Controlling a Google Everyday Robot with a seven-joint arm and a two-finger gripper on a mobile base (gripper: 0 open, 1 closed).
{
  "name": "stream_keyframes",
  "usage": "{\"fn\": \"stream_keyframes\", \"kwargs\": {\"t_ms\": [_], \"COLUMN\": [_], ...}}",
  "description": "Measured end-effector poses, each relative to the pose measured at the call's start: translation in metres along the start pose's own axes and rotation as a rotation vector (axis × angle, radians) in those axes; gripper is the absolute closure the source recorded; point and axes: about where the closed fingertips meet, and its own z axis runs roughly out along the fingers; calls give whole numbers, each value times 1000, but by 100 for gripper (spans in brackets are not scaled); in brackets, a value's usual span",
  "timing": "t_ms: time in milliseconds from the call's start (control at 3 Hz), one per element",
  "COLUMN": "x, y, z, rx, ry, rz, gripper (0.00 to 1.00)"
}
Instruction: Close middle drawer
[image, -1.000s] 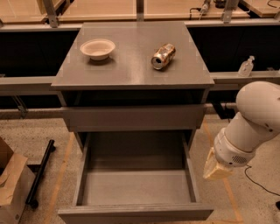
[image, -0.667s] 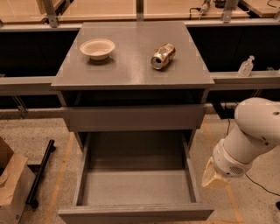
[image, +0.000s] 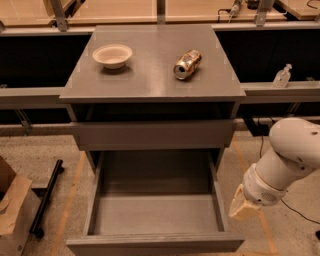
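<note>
The middle drawer (image: 150, 244) is pulled far out at the bottom of the view. It is a wide, shallow grey box with a plain front strip, and nothing shows inside it. My gripper (image: 243, 206), with cream-coloured fingers on the white arm (image: 290, 157), hangs just outside the drawer's right wall, near its front corner and a little apart from it.
Above the open drawer is a taller grey drawer front (image: 152, 134), slightly proud of the cabinet. A white bowl (image: 113, 55) and a lying can (image: 187, 64) sit on the cabinet top. A cardboard box (image: 12, 215) and a black pole (image: 46, 197) lie at left. A small bottle (image: 282, 76) stands at right.
My arm and gripper have sunk a little lower beside the drawer's right wall. The drawer, bowl and can have not moved.
</note>
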Motion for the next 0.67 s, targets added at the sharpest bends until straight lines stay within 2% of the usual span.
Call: {"fn": "stream_keyframes", "kwargs": {"t_ms": [667], "x": [14], "y": [-4], "z": [61], "rx": [-78], "ry": [71], "rz": [4], "gripper": [100]}}
